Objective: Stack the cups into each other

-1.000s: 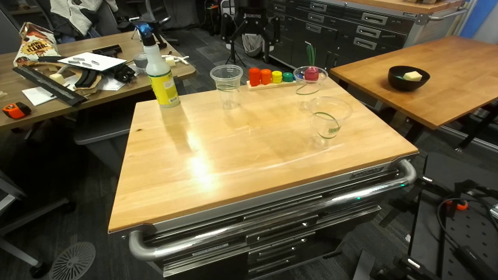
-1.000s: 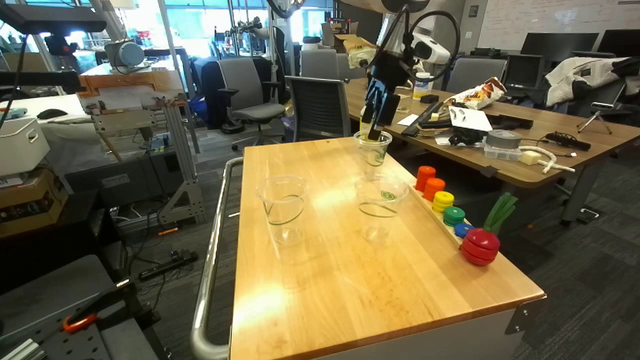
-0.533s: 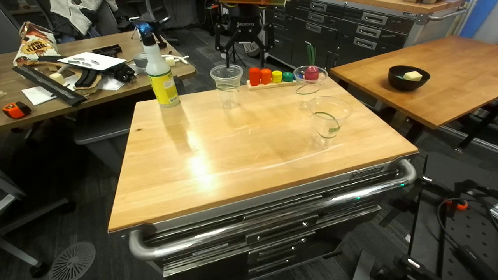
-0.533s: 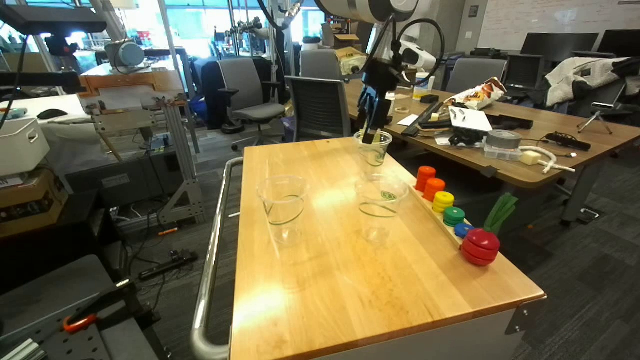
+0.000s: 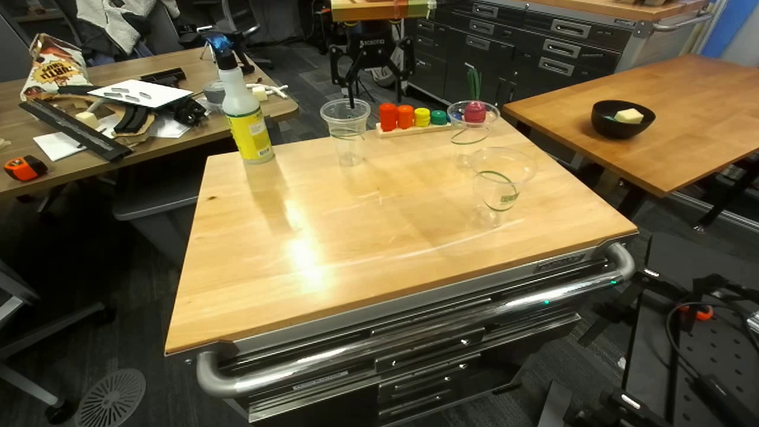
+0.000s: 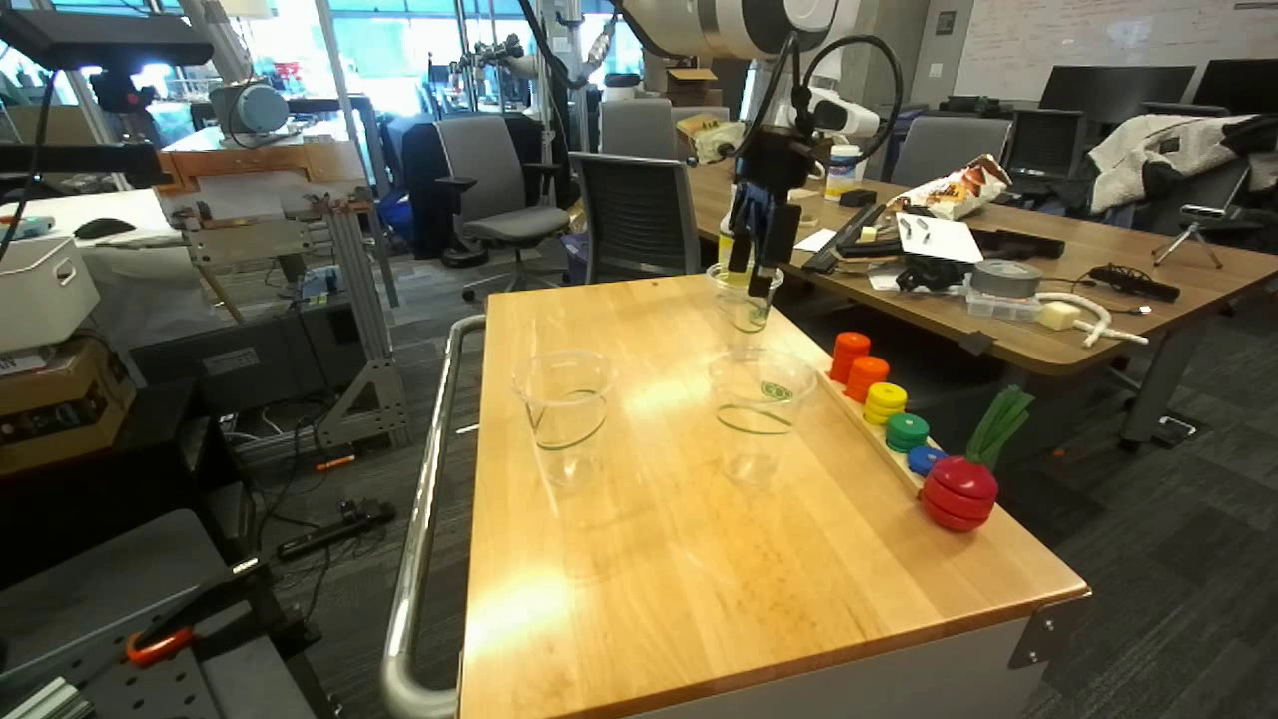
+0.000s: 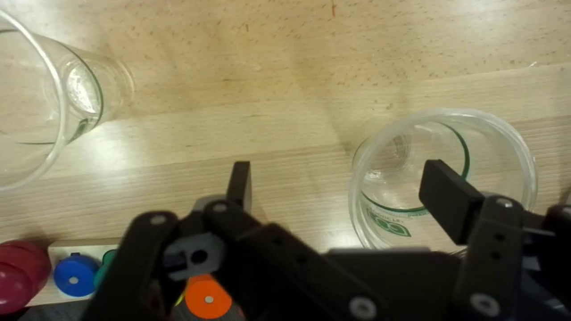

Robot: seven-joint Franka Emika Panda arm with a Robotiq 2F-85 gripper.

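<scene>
Two clear plastic cups [image 6: 756, 424] and a third cup [image 5: 348, 142], nearest the spray bottle [image 5: 243, 110], stand upright and apart on the counter [image 6: 639, 559], mouths up as nesting needs. The gripper [image 5: 376, 102] is spread wide around nothing: one jaw overlaps the third cup's mouth (inside or above, I cannot tell), the other hangs outside it, presumably so that closing would pinch the wall.

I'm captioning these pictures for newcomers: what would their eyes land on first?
Probably the yellow-labelled spray bottle near a far corner of the wooden tabletop in an exterior view, then the bright blocks and red toy radish along its edge. Three clear cups stand apart on it; in the wrist view the tool is open, a finger over one cup.
</scene>
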